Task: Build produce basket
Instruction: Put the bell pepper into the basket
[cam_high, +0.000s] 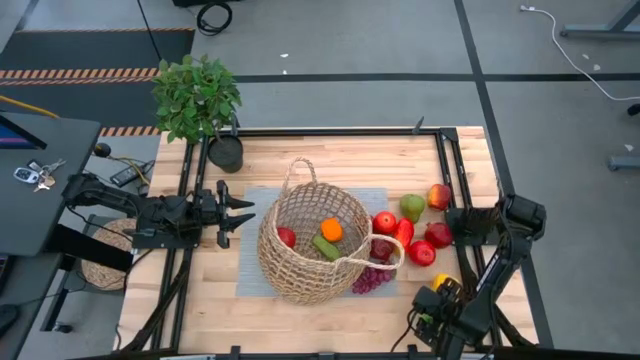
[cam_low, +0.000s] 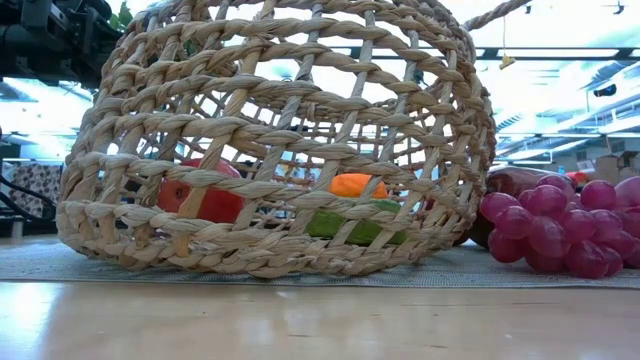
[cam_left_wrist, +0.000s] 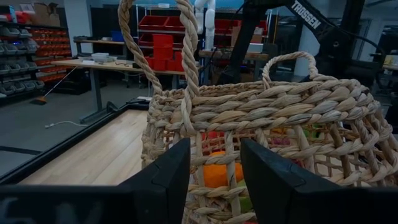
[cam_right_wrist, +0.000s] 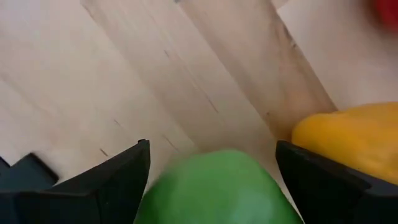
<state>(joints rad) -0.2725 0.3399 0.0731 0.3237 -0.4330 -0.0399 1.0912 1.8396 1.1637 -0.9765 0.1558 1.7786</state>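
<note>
The tan wicker basket (cam_high: 310, 245) stands tilted on a grey mat (cam_high: 255, 200), with an orange (cam_high: 331, 230), a green piece (cam_high: 325, 247) and a red piece (cam_high: 287, 237) inside. My left gripper (cam_high: 238, 215) hovers level and open just left of the basket's wall (cam_left_wrist: 214, 124), touching nothing. My right gripper (cam_high: 432, 305) points down near the table's front right, open. Its fingers stand on either side of a green piece (cam_right_wrist: 214, 186). A yellow piece (cam_right_wrist: 351, 143) lies beside it.
Red apples (cam_high: 385, 222), a red pepper (cam_high: 403, 232), a green pear (cam_high: 412, 207) and a red-yellow apple (cam_high: 439, 196) lie right of the basket. Purple grapes (cam_low: 560, 230) sit at its near right. A potted plant (cam_high: 197, 97) stands at the far left corner.
</note>
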